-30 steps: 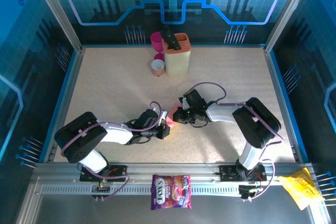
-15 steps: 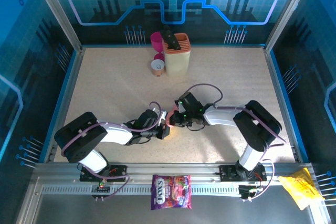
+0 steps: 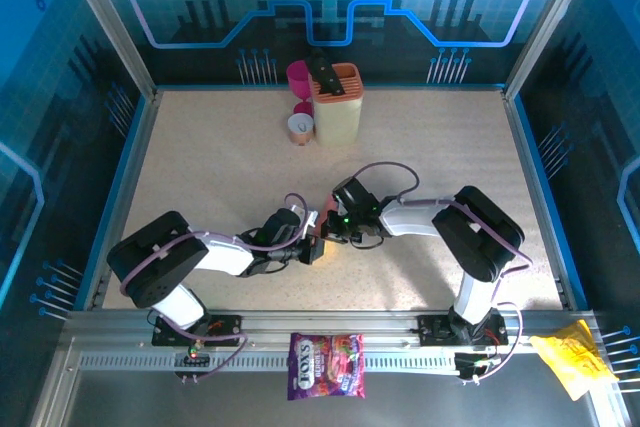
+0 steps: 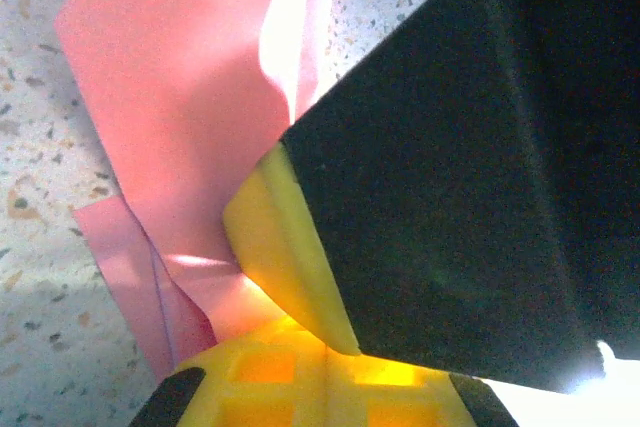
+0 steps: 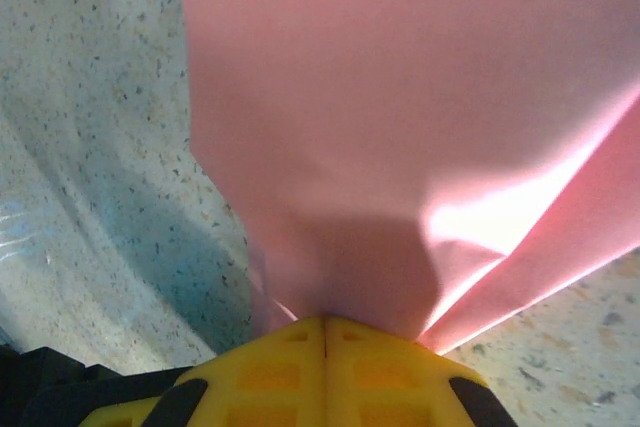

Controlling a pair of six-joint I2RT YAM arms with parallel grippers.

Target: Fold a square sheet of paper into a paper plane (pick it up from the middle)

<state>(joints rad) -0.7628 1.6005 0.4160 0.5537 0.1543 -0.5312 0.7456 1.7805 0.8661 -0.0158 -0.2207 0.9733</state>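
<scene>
At the middle of the speckled surface (image 3: pixel 200 167), the pink sheet of paper (image 3: pixel 321 237) sits creased and partly folded between the two grippers, mostly hidden in the top view. Right gripper (image 5: pixel 325 332): jaws pressed together, pinching a fold of the sheet. Left gripper (image 4: pixel 300 387): jaws closed, with the sheet's lower folds running in between them; the right gripper's black body is just beside it. Far edge: beige holder (image 3: pixel 338 104), with a magenta cup (image 3: pixel 298 75) touching it. Front rail: purple candy bag (image 3: pixel 326 366), and a yellow packet (image 3: pixel 574 355) off to the right.
</scene>
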